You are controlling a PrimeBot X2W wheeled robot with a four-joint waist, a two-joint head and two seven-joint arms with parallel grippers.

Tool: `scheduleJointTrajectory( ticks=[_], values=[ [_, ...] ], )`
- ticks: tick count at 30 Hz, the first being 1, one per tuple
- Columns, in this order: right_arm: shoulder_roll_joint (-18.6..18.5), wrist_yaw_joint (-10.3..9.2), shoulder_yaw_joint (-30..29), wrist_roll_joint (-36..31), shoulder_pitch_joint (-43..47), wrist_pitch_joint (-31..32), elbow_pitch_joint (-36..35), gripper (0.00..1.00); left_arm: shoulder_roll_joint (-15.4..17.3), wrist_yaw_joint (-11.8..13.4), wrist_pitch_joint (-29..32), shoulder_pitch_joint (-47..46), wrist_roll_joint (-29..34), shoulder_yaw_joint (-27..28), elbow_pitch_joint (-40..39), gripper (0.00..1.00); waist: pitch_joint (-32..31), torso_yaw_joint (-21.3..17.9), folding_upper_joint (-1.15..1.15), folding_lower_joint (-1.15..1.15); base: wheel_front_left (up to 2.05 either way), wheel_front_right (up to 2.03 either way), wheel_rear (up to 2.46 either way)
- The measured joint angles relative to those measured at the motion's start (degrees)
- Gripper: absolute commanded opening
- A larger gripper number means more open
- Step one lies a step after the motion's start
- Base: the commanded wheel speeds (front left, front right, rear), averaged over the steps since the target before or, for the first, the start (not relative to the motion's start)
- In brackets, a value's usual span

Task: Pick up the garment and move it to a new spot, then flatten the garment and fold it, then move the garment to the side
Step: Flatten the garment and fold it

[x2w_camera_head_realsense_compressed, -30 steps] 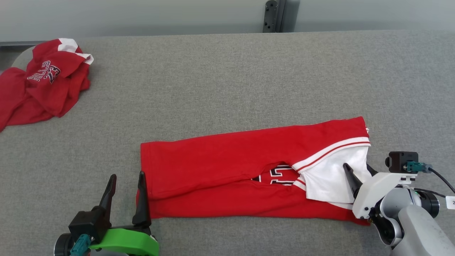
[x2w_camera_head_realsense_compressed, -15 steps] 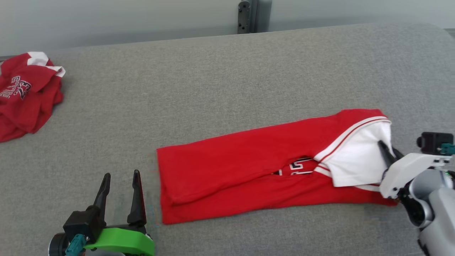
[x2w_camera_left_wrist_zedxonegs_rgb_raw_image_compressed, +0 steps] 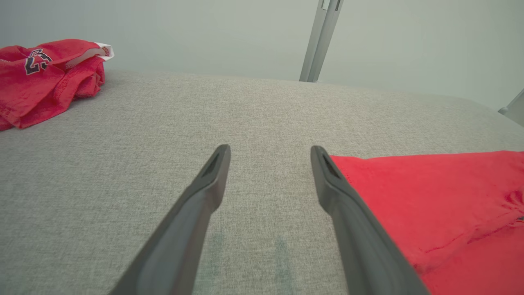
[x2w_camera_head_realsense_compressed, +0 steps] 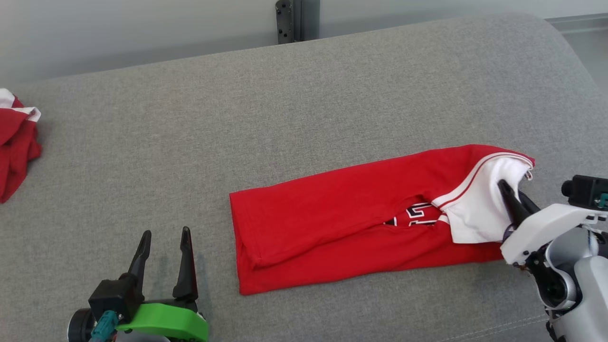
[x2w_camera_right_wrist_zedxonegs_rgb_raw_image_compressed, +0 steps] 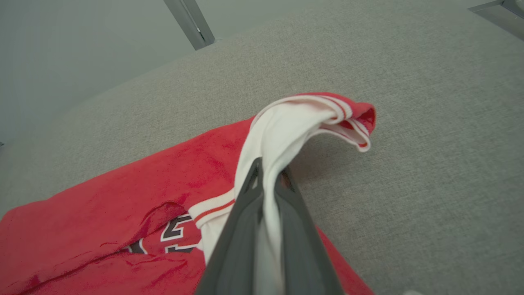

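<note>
Head camera has swung right since a second ago, so the post and the spare jersey sit further left in the head view. The folded red garment [x2w_camera_head_realsense_compressed: 342,209] has really moved too. Its left edge was at your left gripper [x2w_camera_head_realsense_compressed: 166,231] then; now it lies clear of it, dragged right over the grey table [x2w_camera_head_realsense_compressed: 304,104].

Nearest you, the left gripper rests low over bare table, fingers spread with nothing between them, same pose as before.

Your right gripper [x2w_camera_head_realsense_compressed: 510,190] is clamped on the white sleeve [x2w_camera_head_realsense_compressed: 479,209] at the garment's right end. In the right wrist view the cloth runs up between the two fingers. That sleeve end is now lifted and bunched; earlier it lay flatter.

The rest of the garment lies flat in a long folded strip, right of table centre, with a black-and-white number showing at the fold gap.

Far left, the spare jersey [x2w_camera_head_realsense_compressed: 16,142] is crumpled near the table edge. The post [x2w_camera_head_realsense_compressed: 289,21] stands behind the far edge.
</note>
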Motion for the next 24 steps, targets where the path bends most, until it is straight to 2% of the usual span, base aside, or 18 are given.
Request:
scheduleJointTrajectory(
  ticks=[8, 13, 17, 24],
  values=[
    [1.6, -0.01, 9.0, 4.1, 1.7, 3.4, -12.0, 0.0, -0.1, -0.1, 0.0, -0.2, 0.1, -0.3, 0.5, 1.0, -0.5, 1.3, 0.0, 0.0, 0.0, 0.0, 0.0],
    [3.7, -0.01, 16.1, 5.9, 1.9, 6.1, -15.9, 0.0, -0.3, -0.3, 0.0, -0.2, 0.1, -0.4, 0.8, 1.0, -0.8, 2.7, 0.0, 0.0, 0.0, 0.0, 0.0],
    [6.0, -0.01, 21.2, 6.3, 0.3, 6.8, -15.2, 0.0, -0.9, -0.7, 0.0, -0.3, 0.1, -0.9, 1.3, 1.0, -1.1, 4.0, 0.0, 0.0, 0.0, 0.0, 0.0],
    [10.4, -0.01, 28.2, 7.9, -4.3, 5.5, -6.7, 0.0, -1.9, -1.4, 0.0, -0.7, 0.1, -1.4, 2.0, 1.0, -1.4, 6.8, 0.0, 0.0, 0.0, 0.0, 0.0]
  ],
)
